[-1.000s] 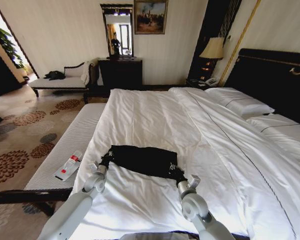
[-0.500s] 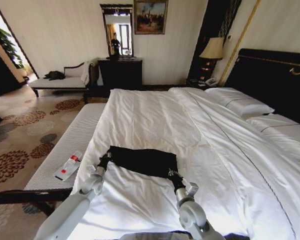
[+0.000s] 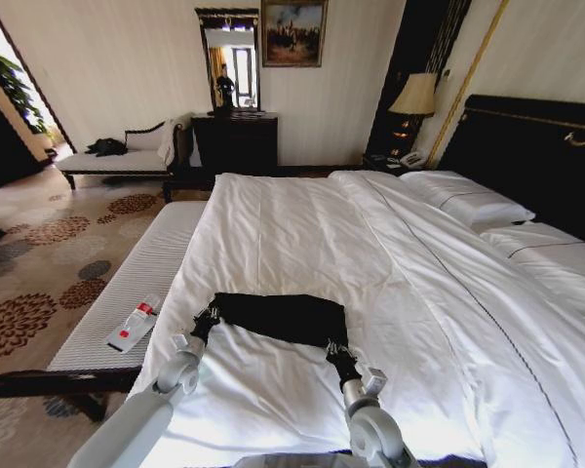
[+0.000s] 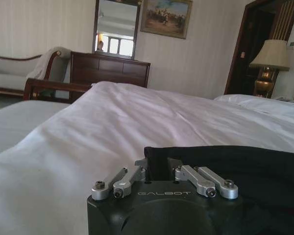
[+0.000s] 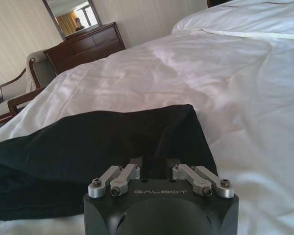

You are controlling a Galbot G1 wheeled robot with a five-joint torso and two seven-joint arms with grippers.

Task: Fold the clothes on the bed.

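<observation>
Head view: black T-shirt (image 3: 278, 317) lying as a narrow band across the near part of the bed (image 3: 302, 224), well short of the pillows. Left gripper (image 3: 207, 319) at the band's near left corner, right gripper (image 3: 337, 353) at its near right corner, each apparently opening to let go of the hem. Same reading from the wrist views: finger links moving apart, dark cloth lying just beyond the tips, the tips themselves visible in front of the gripper bodies.

Judged as the end of the fold, with both corners being released. To do such a fold well:

- Move both corners together at one height and one pace, so the edge stays straight.
- Hold the cloth lightly taut between the grippers, with no sag in the middle and no stretching.
- Lift just clear of the duvet (image 3: 273, 409) to avoid dragging it into wrinkles.
- Lay the held edge square on the far edge before letting go.
</observation>
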